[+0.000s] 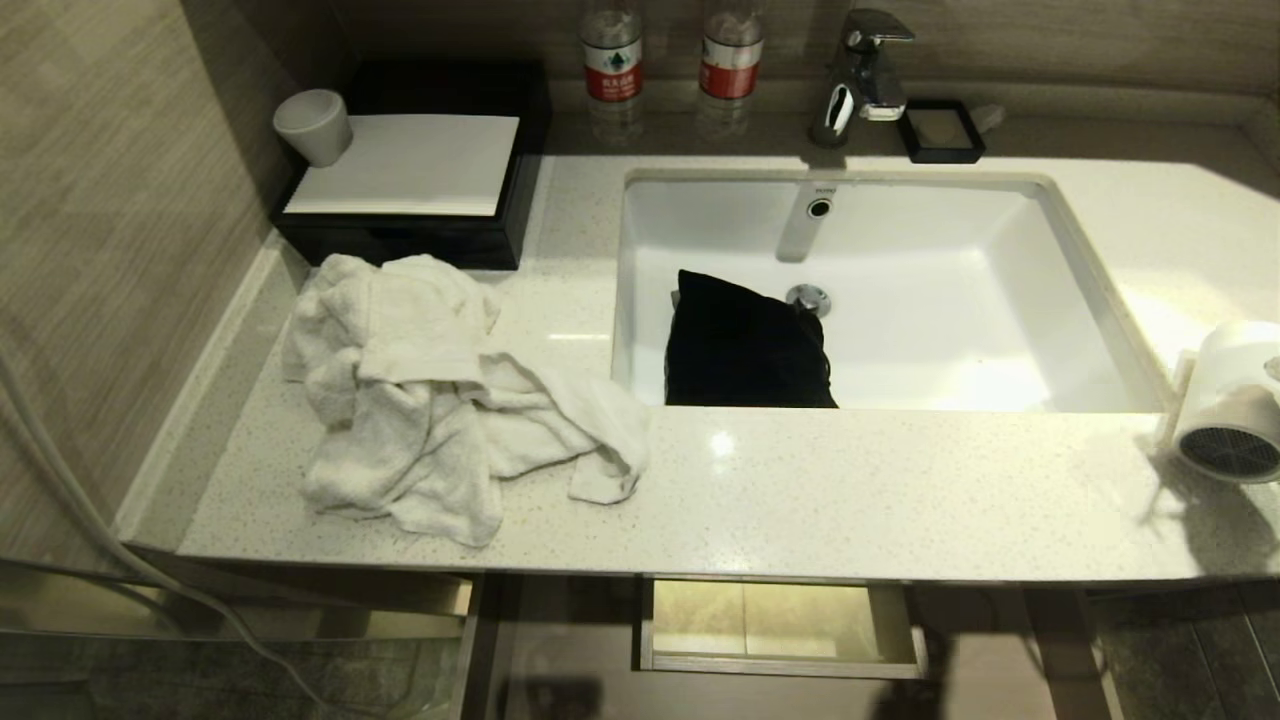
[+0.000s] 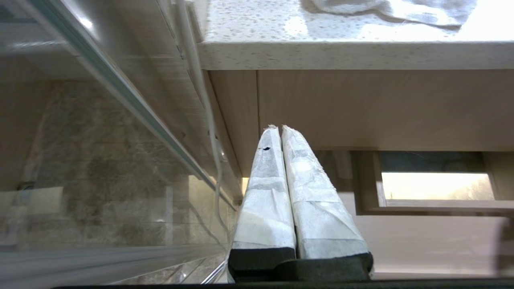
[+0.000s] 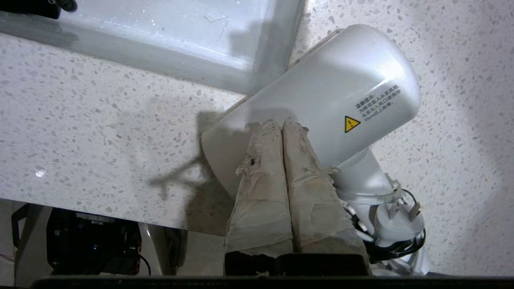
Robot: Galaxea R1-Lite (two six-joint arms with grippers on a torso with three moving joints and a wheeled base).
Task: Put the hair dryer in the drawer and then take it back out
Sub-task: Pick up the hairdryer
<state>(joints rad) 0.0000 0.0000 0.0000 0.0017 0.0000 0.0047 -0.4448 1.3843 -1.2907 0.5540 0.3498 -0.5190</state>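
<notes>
While hair dryer (image 3: 321,104) lies on counter (image 3: 100,120), right end effector (image 3: 282,125) hovers above, fingers together, holding nothing.

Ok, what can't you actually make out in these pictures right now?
- Hair dryer: head view, cut off by the right edge; handle and cord unseen there.
- Drawer: head view, the bottom edge cuts off its front.
- Right gripper: right wrist view, whether its shut tips touch the dryer is unclear.
- Black pouch in the sink: contents hidden.

Hair dryer (image 1: 1232,410) on counter (image 1: 800,490) right of sink (image 1: 1000,260), towel (image 1: 430,400) left, drawer (image 1: 780,625) below
</notes>
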